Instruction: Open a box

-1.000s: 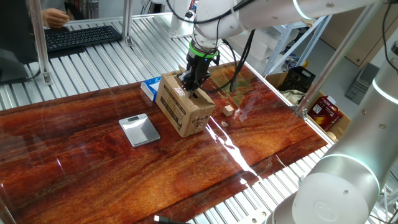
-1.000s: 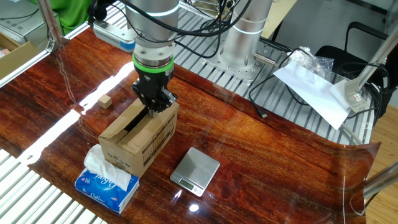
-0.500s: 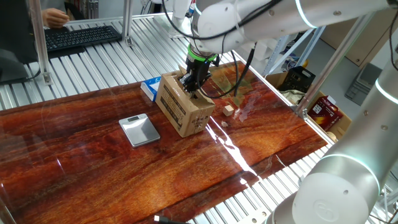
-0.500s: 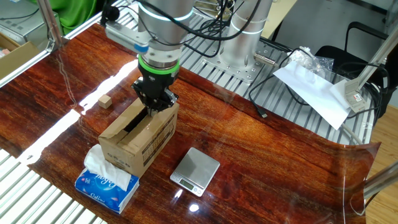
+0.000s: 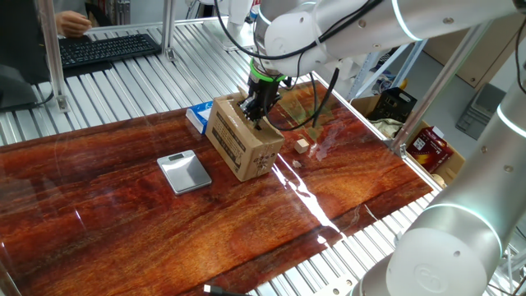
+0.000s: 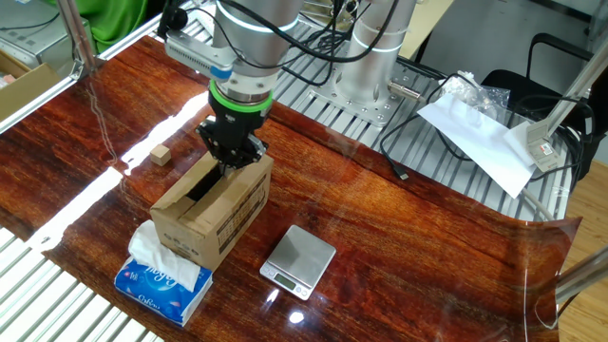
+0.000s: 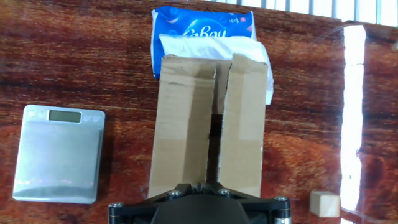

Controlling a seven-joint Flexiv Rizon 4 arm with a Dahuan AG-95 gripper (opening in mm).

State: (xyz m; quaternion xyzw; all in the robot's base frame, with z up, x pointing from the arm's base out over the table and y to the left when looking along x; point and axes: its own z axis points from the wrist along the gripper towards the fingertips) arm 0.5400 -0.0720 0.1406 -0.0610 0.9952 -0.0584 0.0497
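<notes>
Hand view: you're looking straight down on the box point(image 7: 208, 124), two top flaps lying nearly flat with a dark seam gap between them running lengthwise; the right flap sits a bit skewed from the left. Pincer point(image 7: 205, 186) is at the bottom edge of that view, right over the near end of the seam; only its black body shows there, fingertips hidden. Fixed views put the pincer point(image 6: 231, 160) pointing down at one end of the box point(image 6: 211, 211), tips at the flap gap; the fingers read as pressed together with nothing between them, though you can't tell from any view how far the tips go into the gap. Box stands on the worktop point(image 5: 246, 222), printed side facing the camera in the other fixed view. Blue tissue packet point(image 7: 202, 28) lies just beyond the far end of the box, white tissue sticking out and partly under the box edge in the hand view. Silver scale point(image 7: 57, 154) sits on the worktop beside the box, apart from it. Small wooden cube point(image 7: 324, 203) lies on the opposite side, also apart. One fixed view shows the box point(image 5: 242, 140) between scale point(image 5: 184, 172) and cube point(image 5: 302, 145), pincer point(image 5: 255, 117) on its top.
</notes>
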